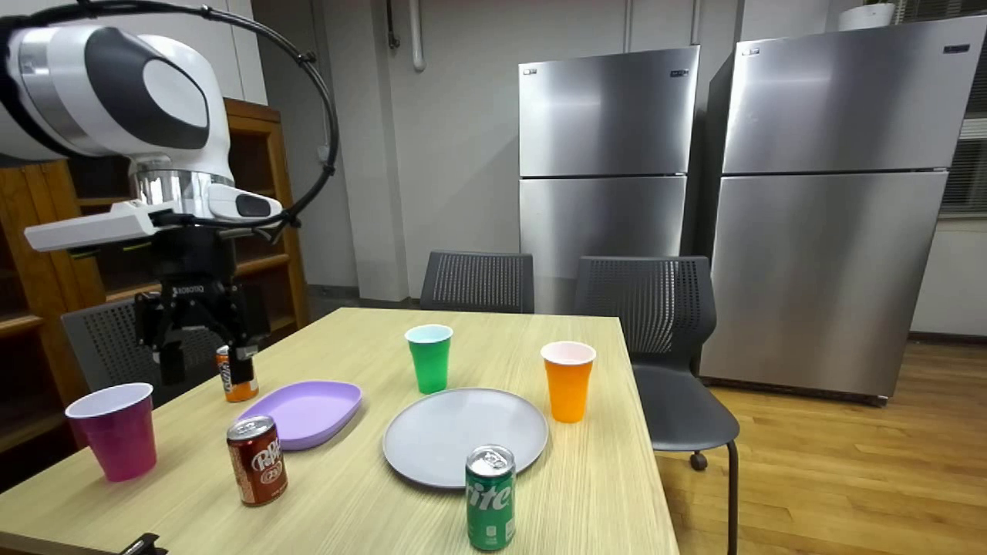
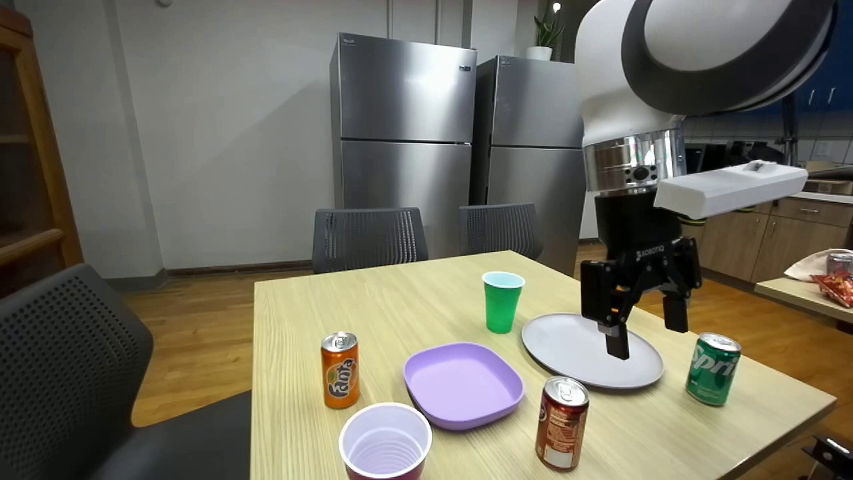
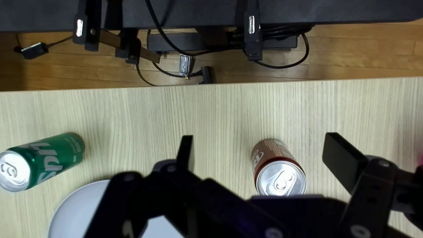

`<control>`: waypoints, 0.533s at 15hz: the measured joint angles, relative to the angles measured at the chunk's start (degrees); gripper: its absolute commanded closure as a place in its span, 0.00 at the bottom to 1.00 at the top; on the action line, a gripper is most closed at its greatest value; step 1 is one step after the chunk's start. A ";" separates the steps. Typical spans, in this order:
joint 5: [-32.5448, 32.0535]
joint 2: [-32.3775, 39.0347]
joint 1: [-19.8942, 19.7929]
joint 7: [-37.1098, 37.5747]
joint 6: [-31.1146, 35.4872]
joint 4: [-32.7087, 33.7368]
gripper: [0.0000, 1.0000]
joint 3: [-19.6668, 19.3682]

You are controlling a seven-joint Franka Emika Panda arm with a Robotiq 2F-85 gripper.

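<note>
Behind the pale bench [image 2: 373, 293] stand 2 steel refrigerators [image 2: 406, 120]. Over that surface, we see the end effector [image 2: 647, 330] spread wide, gripping nothing. In the wrist view, the Dr Pepper can [image 3: 278, 168] appears between its fingers [image 3: 345, 162], lower, long axis upright. They partly hide the grey plate [image 3: 76, 211]; an exterior view crops the maroon cup [image 2: 385, 443].

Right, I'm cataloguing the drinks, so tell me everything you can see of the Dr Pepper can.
The Dr Pepper can is dark reddish-brown with white lettering and a silver pull-tab lid, metallic in look. It stands upright on the table, near but apart from the lavender plate. The open gripper does not touch it.
</note>
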 measured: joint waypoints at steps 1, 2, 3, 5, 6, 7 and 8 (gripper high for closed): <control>-0.40 1.27 0.05 0.00 0.03 0.55 0.00 0.03; -0.69 2.51 0.09 0.00 0.04 1.11 0.00 0.04; -0.90 3.75 0.12 0.00 0.04 1.69 0.00 0.04; -1.15 6.26 0.15 0.00 0.04 2.83 0.00 0.04; -1.32 7.48 0.17 0.00 0.04 3.37 0.00 0.04; -1.48 8.69 0.18 0.00 0.06 3.88 0.00 0.04; -1.53 9.89 0.21 0.00 0.15 4.39 0.00 0.04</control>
